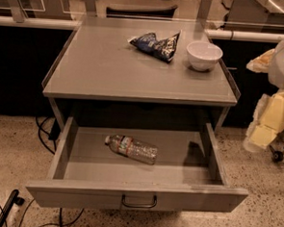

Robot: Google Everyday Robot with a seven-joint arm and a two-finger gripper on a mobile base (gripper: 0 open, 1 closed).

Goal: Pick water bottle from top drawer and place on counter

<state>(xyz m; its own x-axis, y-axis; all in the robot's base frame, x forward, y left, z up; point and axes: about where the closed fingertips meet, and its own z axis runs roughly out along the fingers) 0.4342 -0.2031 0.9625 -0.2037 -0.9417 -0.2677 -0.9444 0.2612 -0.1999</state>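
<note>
Approach is starting: the water bottle [131, 149] is lying sideways in the open top drawer [137, 194], the gripper [266, 125] is hanging beside the counter [111, 70], parted wide; next it is needing to lower over the bottle.

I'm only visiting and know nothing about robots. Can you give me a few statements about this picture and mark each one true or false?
1. The water bottle lies on its side in the open drawer. True.
2. The bowl is in the drawer. False: it stands on the counter.
3. The gripper holds the water bottle. False: it hangs at the right edge, beside the counter, away from the water bottle.
4. The snack bag lies left of the bowl. True.
</note>
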